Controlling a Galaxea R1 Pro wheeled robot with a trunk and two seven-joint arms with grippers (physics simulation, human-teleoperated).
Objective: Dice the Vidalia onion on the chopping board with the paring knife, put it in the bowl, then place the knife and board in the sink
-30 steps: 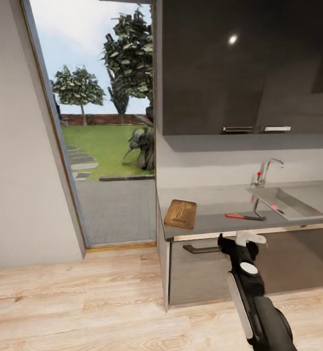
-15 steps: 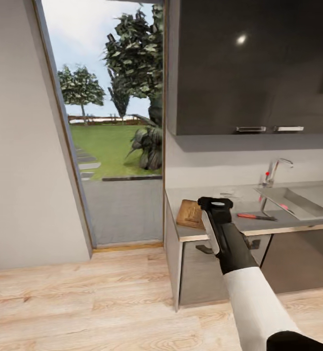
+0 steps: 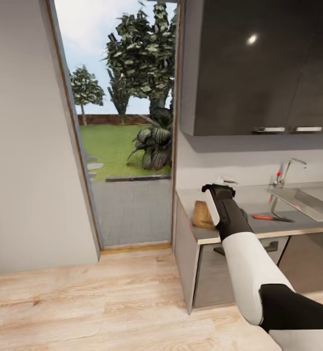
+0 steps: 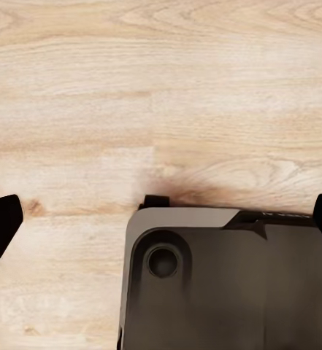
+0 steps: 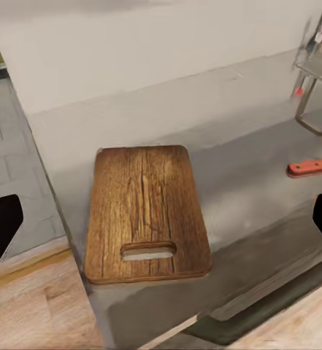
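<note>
Lying flat near the end of the countertop (image 5: 226, 109), the chopping board (image 5: 147, 211) has its handle slot toward the front edge, and the paring knife (image 3: 271, 218) lies well apart from it, beside the sink (image 3: 308, 201). The right arm stretches forward and up over the counter's corner, its gripper (image 3: 222, 185) above the board with fingers (image 5: 0, 226) spread wide and empty. The left gripper (image 4: 161, 226) points down at the wooden floor (image 4: 131, 95), jaws wide apart, holding nothing.
</note>
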